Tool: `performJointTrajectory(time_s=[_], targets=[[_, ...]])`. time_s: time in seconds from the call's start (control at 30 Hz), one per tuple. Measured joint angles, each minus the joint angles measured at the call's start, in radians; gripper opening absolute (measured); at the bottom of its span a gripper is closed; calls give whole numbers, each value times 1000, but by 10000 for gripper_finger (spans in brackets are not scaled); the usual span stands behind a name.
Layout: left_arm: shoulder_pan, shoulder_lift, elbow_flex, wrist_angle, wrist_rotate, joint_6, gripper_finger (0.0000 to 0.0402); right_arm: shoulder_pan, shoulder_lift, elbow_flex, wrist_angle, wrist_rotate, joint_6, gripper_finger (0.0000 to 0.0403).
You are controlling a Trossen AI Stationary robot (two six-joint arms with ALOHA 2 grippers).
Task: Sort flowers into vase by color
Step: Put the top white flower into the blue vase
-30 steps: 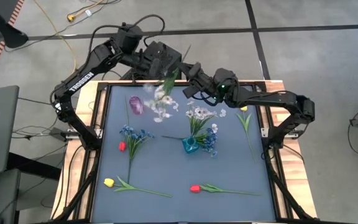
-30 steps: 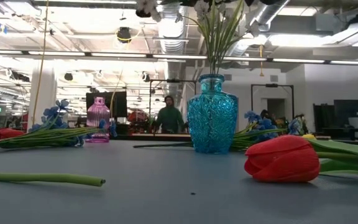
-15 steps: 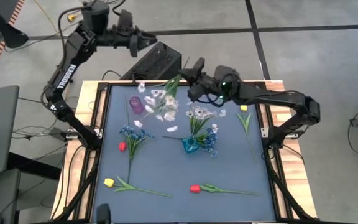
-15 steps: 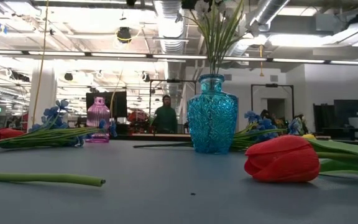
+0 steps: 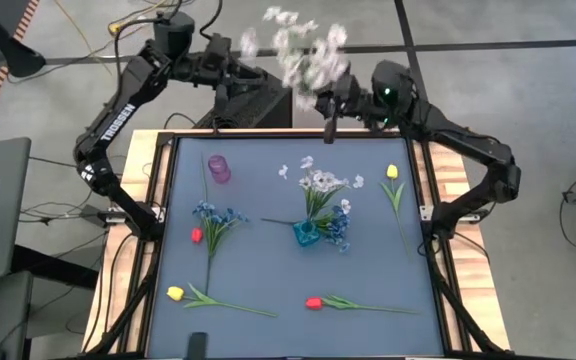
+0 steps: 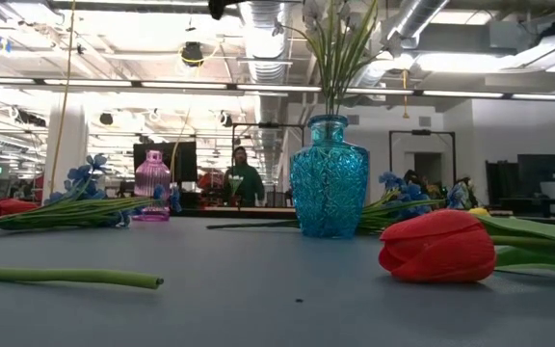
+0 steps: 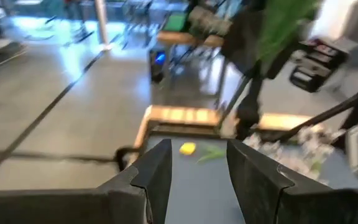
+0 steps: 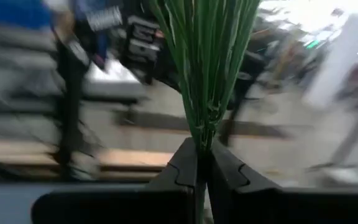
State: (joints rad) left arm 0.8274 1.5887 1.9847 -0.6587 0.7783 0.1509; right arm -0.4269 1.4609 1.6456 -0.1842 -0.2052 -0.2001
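overhead, the right gripper [image 5: 325, 110] is raised beyond the table's far edge, clenched on the green stems of a white flower sprig [image 5: 303, 45]. the left gripper [image 5: 230, 75] hovers nearby, fingers apart, empty. a blue vase [image 5: 306, 234] mid-table holds white sprigs.

I see the blue vase [image 6: 329, 177] as glossy, knobbly-textured glass, and the small pink vase [image 6: 151, 185] as ribbed clear glass. The table mat [image 5: 268, 270] looks matt and smooth, its frame [image 5: 468, 290] black. The red tulip [image 6: 438, 245] has a satiny cloth sheen.
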Motion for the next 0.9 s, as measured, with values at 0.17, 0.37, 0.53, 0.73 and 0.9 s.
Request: performJointTrajectory(time_s=[0.17, 0.37, 0.53, 0.73, 0.9], targets=[[-76, -1, -87, 281, 32, -126, 142, -60, 0, 1, -4, -167, 215, 39], [-113, -1, -156, 470, -59, -284, 143, -63, 0, 1, -2, -222, 341, 40], [-169, 1, -240, 519, -57, -347, 165, -43, 0, 1, -7, -225, 350, 40], [-223, 1, -288, 686, -34, -455, 217, -17, 0, 1, -25, -227, 349, 40], [-280, -1, -289, 717, -96, -425, 248, 5, 0, 1, -61, -225, 326, 40]])
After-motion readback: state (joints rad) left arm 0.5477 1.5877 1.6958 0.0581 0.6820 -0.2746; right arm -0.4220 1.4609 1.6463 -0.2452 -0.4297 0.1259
